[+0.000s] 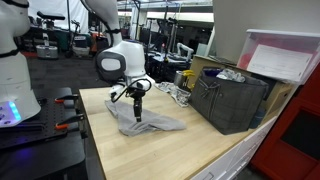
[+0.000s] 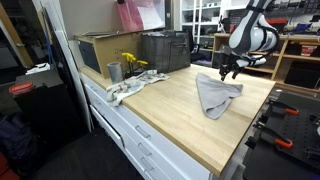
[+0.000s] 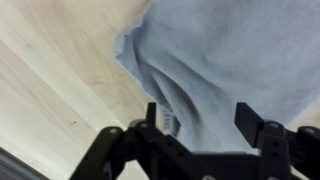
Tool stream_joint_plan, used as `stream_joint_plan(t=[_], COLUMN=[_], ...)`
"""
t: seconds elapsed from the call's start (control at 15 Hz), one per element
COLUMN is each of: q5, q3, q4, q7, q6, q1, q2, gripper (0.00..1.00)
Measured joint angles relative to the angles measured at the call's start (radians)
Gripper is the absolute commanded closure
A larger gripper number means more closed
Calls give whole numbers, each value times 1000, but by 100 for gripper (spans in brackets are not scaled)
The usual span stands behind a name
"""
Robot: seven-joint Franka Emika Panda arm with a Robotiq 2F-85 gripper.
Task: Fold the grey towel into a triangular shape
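Observation:
The grey towel (image 1: 146, 124) lies rumpled on the wooden table (image 1: 200, 150); in an exterior view it shows as a folded, roughly triangular shape (image 2: 214, 96). My gripper (image 1: 137, 96) hangs just above the towel's far end, also seen from the opposite side (image 2: 229, 68). In the wrist view the gripper (image 3: 200, 118) stands open, its two dark fingers wide apart over the creased grey towel (image 3: 225, 60). Nothing sits between the fingers.
A dark grey fabric bin (image 1: 233, 100) stands on the table beyond the towel, also visible near the wall (image 2: 165, 50). Shiny clutter (image 1: 176, 93), a metal cup (image 2: 114, 71) and a light rag (image 2: 135, 85) sit close to the bin. Bare wood surrounds the towel.

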Motion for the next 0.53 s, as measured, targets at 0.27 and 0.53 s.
stream_joint_plan(t=[0.27, 0.53], q5=[28, 26], q3=[279, 508], q4=[32, 83], q7=[-22, -83], q6=[-1, -16], q1=[-85, -130], q2=[-51, -18], gripper=[0, 0])
